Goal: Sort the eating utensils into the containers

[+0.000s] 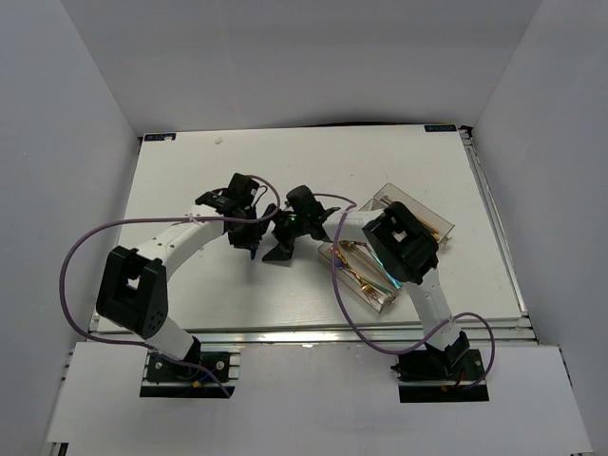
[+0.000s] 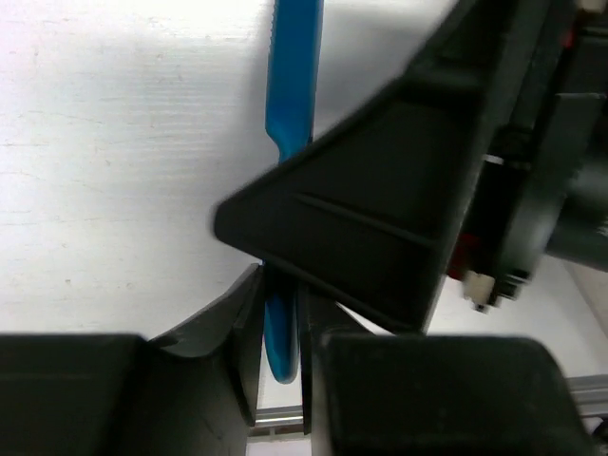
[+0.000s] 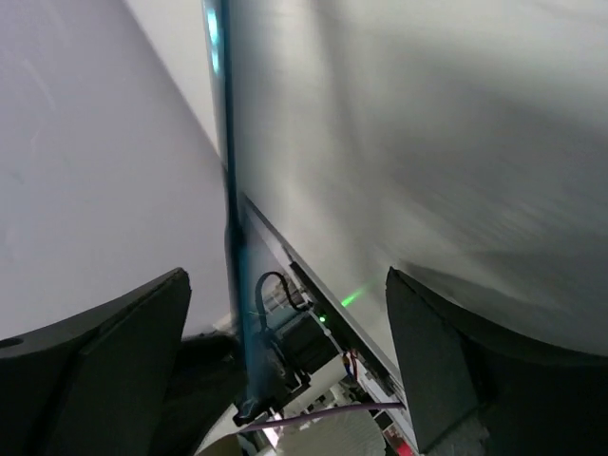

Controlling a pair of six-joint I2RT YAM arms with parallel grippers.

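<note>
Blue and flat, a slim smooth utensil (image 2: 293, 76) is pinched in my left gripper (image 2: 280, 313) at mid-worktop; my right gripper (image 3: 285, 280) gapes wide alongside, clear rectangular tray (image 1: 432, 223) towards the right edge.

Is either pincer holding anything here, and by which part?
The left pincer grips the blue utensil near its rounded end; the right pincer is open, holding nothing.

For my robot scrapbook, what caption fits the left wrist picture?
Left gripper pinching a blue utensil, the right gripper's finger crossing in front.
</note>
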